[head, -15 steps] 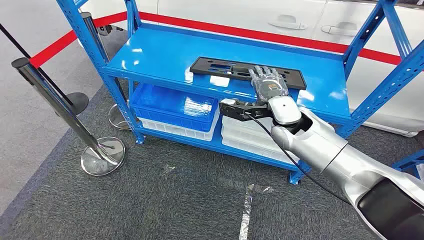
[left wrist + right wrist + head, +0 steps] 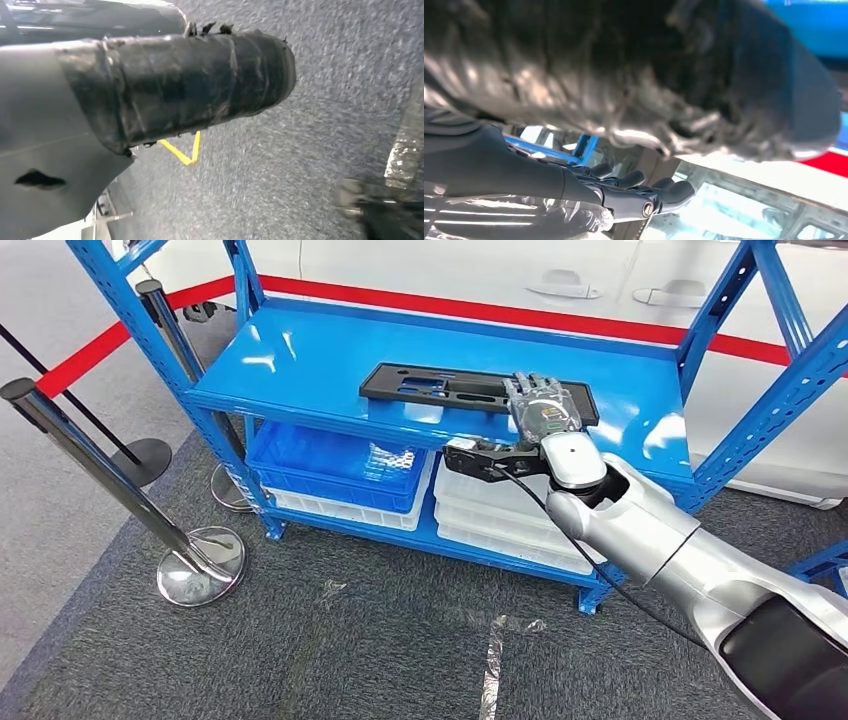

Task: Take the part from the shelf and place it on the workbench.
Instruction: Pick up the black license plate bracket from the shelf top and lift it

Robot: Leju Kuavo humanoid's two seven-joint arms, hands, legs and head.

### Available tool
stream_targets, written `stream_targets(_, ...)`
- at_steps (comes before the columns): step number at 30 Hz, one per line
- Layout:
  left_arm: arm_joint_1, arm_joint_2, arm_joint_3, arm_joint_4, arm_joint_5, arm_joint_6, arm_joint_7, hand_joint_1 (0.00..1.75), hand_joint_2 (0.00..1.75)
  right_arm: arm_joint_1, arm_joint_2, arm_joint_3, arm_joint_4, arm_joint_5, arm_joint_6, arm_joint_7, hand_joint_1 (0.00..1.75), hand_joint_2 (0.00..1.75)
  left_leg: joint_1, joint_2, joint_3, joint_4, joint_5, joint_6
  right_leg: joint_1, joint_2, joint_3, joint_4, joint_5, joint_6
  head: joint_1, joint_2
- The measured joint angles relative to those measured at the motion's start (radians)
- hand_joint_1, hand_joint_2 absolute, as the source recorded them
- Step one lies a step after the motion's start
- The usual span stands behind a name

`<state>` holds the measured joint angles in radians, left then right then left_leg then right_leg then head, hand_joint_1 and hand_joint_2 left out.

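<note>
The black plastic part [image 2: 478, 393], a long flat slotted panel, lies on the blue shelf's [image 2: 300, 355] top deck, centre-right of the head view. It looks stiff, light and thin-edged; judging by its length, a hold nearer mid-length would balance better. The right hand [image 2: 543, 410] hovers open above the part's right half, not touching it. Against the earlier frame, the whole scene has shifted slightly, so the camera moved; the hand still touches nothing.

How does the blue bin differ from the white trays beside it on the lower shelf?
The blue bin is blue and sits on white trays; the white trays beside it form a bare white stack. The blue bin is under the shelf's left part, the white trays under the right hand. Both are shallow and rectangular.
</note>
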<state>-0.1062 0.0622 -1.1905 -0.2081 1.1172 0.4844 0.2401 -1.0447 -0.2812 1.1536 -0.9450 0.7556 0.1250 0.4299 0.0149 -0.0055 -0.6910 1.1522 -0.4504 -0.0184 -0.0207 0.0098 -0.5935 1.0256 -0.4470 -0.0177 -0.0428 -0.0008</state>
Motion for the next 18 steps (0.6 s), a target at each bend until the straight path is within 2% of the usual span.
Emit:
stream_targets(1,0.000,0.000,0.000,0.000,-0.001,0.000,0.001,0.00,0.00,-0.001,0.000,0.000,0.000,-0.001,0.001,0.000,0.00,0.00,-0.001,0.000,0.027,-0.062,0.026,0.002,0.001,0.001,0.004,0.002,-0.005,0.004,0.000,0.000)
stream_targets(2,0.000,0.001,0.000,0.000,-0.003,-0.001,0.002,0.00,0.00,-0.001,0.000,0.000,0.000,-0.001,0.001,0.000,0.00,0.00,-0.003,0.000,0.044,-0.103,0.035,0.007,0.002,0.002,0.005,0.002,-0.009,0.010,-0.001,0.000)
stream_targets(5,-0.003,0.001,-0.001,0.000,-0.004,-0.002,0.006,0.00,0.00,0.001,0.000,0.000,0.000,-0.002,0.005,0.000,0.00,0.00,-0.007,-0.001,0.056,-0.128,0.024,0.026,0.004,0.003,0.005,-0.003,-0.013,0.026,-0.003,0.000)
stream_targets(7,-0.003,0.001,-0.003,0.000,-0.005,-0.002,0.008,0.00,0.00,0.001,-0.001,0.000,0.000,-0.002,0.007,0.000,0.00,0.00,-0.005,0.000,0.068,-0.138,0.022,0.040,0.003,0.001,-0.003,0.022,-0.032,0.034,-0.001,0.000)
stream_targets(8,-0.003,0.001,-0.004,0.000,-0.005,-0.001,0.009,0.00,0.00,0.001,-0.001,0.000,-0.001,-0.002,0.007,-0.001,0.00,0.00,-0.003,0.000,0.075,-0.142,0.021,0.047,0.003,0.000,-0.022,0.063,-0.051,0.036,0.000,0.000)
stream_targets(10,-0.003,0.001,-0.005,0.000,-0.005,-0.001,0.009,0.00,0.00,0.006,-0.003,0.000,-0.001,-0.002,0.007,-0.001,0.00,0.00,-0.005,0.001,0.084,-0.143,0.014,0.058,0.003,-0.002,-0.091,0.193,-0.098,0.036,0.000,0.000)
stream_targets(11,-0.004,0.001,-0.005,0.000,-0.005,0.000,0.010,0.00,0.00,0.010,-0.004,0.000,-0.001,-0.002,0.007,-0.001,0.00,0.00,-0.006,-0.001,0.087,-0.142,0.010,0.061,0.003,-0.002,-0.128,0.249,-0.110,0.037,0.000,0.000)
stream_targets(12,-0.003,0.001,-0.006,0.000,-0.005,0.000,0.010,0.00,0.00,0.015,-0.005,0.000,-0.001,-0.003,0.007,-0.001,0.00,0.00,-0.007,-0.002,0.091,-0.140,0.005,0.062,0.003,-0.002,-0.151,0.274,-0.103,0.036,0.000,0.000)
stream_targets(13,-0.003,0.002,-0.006,0.000,-0.005,0.000,0.010,0.00,0.00,0.019,-0.006,0.000,-0.001,-0.003,0.007,-0.001,0.00,0.00,-0.008,-0.004,0.096,-0.137,-0.001,0.062,0.003,-0.002,-0.156,0.261,-0.078,0.035,0.000,0.000)
stream_targets(14,-0.003,0.002,-0.006,0.000,-0.004,0.000,0.010,0.00,0.00,0.021,-0.006,0.000,-0.001,-0.003,0.007,-0.001,0.00,0.00,-0.008,-0.005,0.101,-0.134,-0.008,0.060,0.003,-0.003,-0.142,0.213,-0.039,0.032,0.000,0.000)
stream_targets(15,-0.003,0.002,-0.006,0.000,-0.004,0.000,0.011,0.00,0.00,0.021,-0.006,0.000,-0.001,-0.003,0.007,-0.001,0.00,0.00,-0.008,-0.006,0.106,-0.130,-0.016,0.058,0.004,-0.003,-0.118,0.146,0.000,0.028,0.000,0.000)
stream_targets(16,-0.003,0.002,-0.006,0.000,-0.004,0.000,0.011,0.00,0.00,0.020,-0.006,0.000,0.000,-0.004,0.007,-0.001,0.00,0.00,-0.009,-0.007,0.110,-0.126,-0.023,0.054,0.007,-0.003,-0.091,0.086,0.025,0.025,0.000,0.000)
stream_targets(17,-0.003,0.002,-0.006,0.000,-0.004,0.000,0.012,0.00,0.00,0.020,-0.006,0.000,0.000,-0.004,0.006,-0.002,0.00,0.00,-0.010,-0.007,0.112,-0.123,-0.029,0.050,0.010,-0.003,-0.070,0.043,0.038,0.022,0.000,0.000)
stream_targets(18,-0.003,0.002,-0.006,0.000,-0.003,-0.001,0.014,0.00,0.00,0.020,-0.006,0.000,0.000,-0.005,0.006,-0.002,0.00,0.00,-0.011,-0.008,0.112,-0.122,-0.033,0.045,0.013,-0.002,-0.059,0.021,0.038,0.020,-0.001,0.000)
